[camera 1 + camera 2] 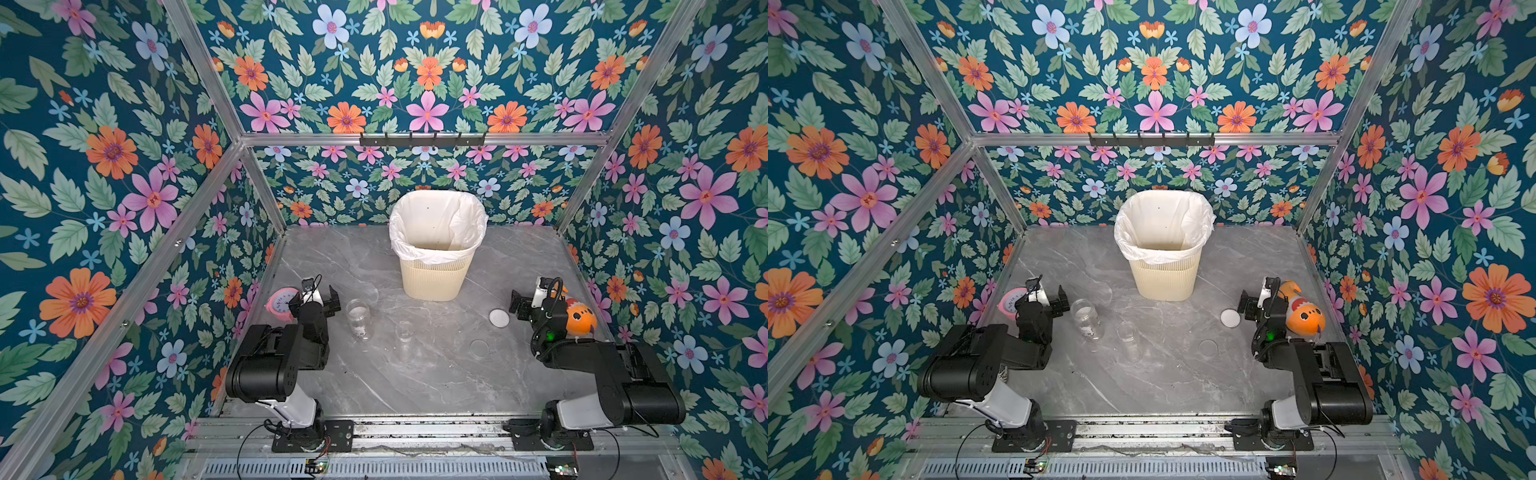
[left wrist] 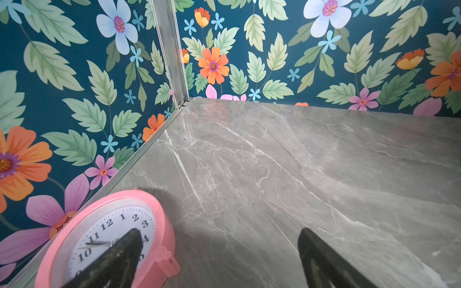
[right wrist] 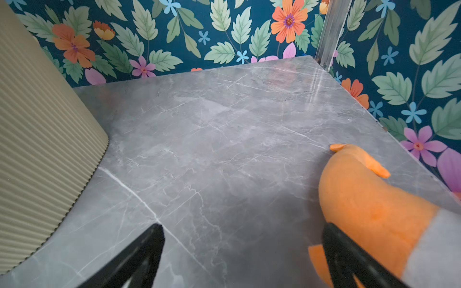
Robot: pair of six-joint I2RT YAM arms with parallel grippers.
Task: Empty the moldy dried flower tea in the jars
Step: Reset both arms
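White lid, clear lid, two jars

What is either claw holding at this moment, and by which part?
Nothing is held. The left claw and the right claw both stand open, jaws wide apart with nothing between them.

The left arm and right arm are boxy black with white lower links, black base plates and thin looping cables; a green light shows at right.
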